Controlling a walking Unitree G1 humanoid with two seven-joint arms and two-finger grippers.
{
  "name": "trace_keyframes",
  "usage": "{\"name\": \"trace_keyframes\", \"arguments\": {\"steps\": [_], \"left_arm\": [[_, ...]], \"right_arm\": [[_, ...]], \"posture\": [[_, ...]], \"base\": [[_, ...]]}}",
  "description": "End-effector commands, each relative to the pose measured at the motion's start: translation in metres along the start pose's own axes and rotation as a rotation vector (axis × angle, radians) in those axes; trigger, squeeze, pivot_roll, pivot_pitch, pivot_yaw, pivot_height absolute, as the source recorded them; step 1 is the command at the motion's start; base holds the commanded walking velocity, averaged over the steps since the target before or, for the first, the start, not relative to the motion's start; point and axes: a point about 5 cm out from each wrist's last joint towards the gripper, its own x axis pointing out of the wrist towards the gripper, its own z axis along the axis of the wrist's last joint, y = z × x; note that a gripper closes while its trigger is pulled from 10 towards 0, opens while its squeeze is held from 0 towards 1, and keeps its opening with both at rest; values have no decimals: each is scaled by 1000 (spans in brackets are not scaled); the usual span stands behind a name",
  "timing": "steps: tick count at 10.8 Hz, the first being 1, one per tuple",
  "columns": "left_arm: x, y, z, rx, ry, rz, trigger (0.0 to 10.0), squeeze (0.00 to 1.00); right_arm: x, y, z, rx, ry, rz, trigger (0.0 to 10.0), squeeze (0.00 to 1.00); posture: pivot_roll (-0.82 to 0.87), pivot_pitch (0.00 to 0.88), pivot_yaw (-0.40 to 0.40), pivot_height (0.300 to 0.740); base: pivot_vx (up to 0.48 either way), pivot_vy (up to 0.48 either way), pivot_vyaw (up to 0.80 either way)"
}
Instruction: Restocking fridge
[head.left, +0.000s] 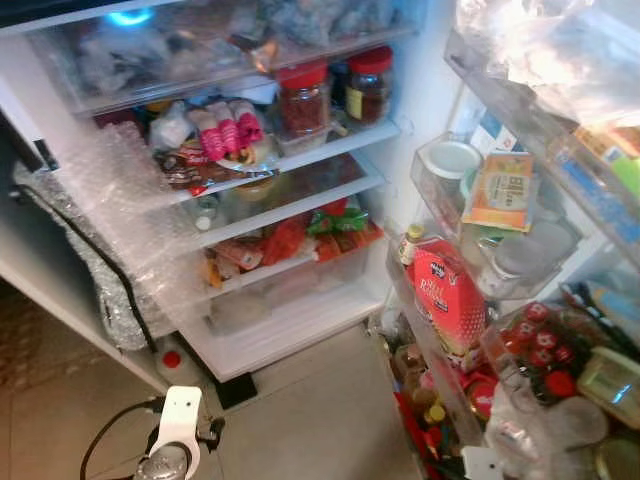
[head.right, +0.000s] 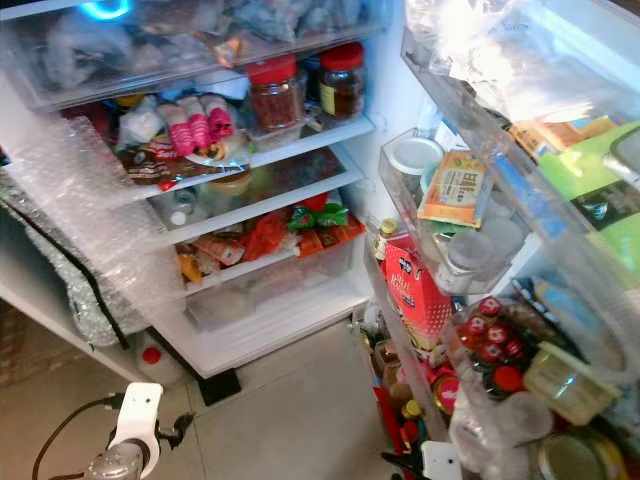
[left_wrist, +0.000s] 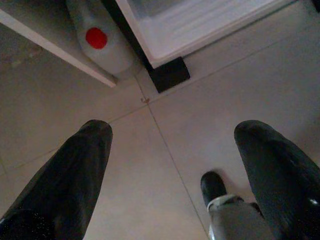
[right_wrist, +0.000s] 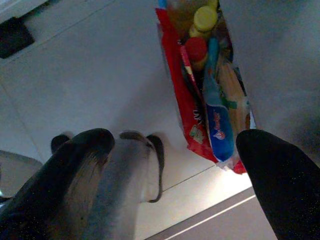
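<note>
Both grippers hanging low, holding nothing: left gripper (left_wrist: 170, 150) fingers spread over tiled floor (left_wrist: 210, 85), near white jug with red cap (left_wrist: 97, 40) beside fridge (head.left: 290, 330) base. Right gripper (right_wrist: 175, 155) fingers apart, facing bottom door shelf (right_wrist: 200, 120) packed with bottles. Red carton (head.left: 445, 300) sitting in door shelf.

The white open fridge (head.left: 300, 330) has crowded upper shelves, with two red-lidded glass jars (head.left: 305, 98) and pink-wrapped packets (head.left: 228, 128) blocking the front edge. Crinkled clear bubble wrap (head.left: 110, 215) hangs over the left side. Bare room shows on the white bottom ledge (head.left: 290, 335) and the beige tiled floor (head.left: 320, 420), while the door racks (head.left: 450, 330) on the right are packed.
</note>
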Motion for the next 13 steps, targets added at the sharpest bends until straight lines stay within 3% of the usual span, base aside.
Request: {"name": "trace_keyframes", "arguments": {"steps": [1, 13], "left_arm": [[-4, 1, -16, 0, 61, 10, 10000, 0], [-3, 1, -14, 8, 69, 37, 10000, 0]], "right_arm": [[-2, -4, -8, 24, 20, -17, 10000, 0], [-2, -4, -6, 36, 15, -21, 10000, 0]], "posture": [[-228, 95, 17, 740], [-229, 106, 20, 740]], "base": [[0, 259, 0], [0, 380, 0]]}}
